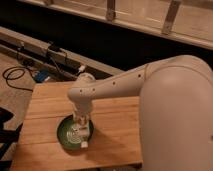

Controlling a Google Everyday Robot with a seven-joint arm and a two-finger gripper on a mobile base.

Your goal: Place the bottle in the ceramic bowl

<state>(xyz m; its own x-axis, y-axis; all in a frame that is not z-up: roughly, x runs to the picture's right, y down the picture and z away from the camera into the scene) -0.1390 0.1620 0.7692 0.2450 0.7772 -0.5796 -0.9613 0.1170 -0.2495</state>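
Note:
The green ceramic bowl (65,131) sits on the wooden table (117,125), near its front left. My gripper (80,121) hangs from the white arm directly over the right part of the bowl. It is shut on the slim whitish bottle (83,136), which points downward. The bottle's lower end with the white cap lies at the bowl's front right rim. The arm hides the top of the bottle.
The table's front and left edges are close to the bowl. My large white arm and body (170,110) cover the right side of the view. Dark cables (15,75) lie on the floor at the left, and a long rail (45,47) runs behind the table.

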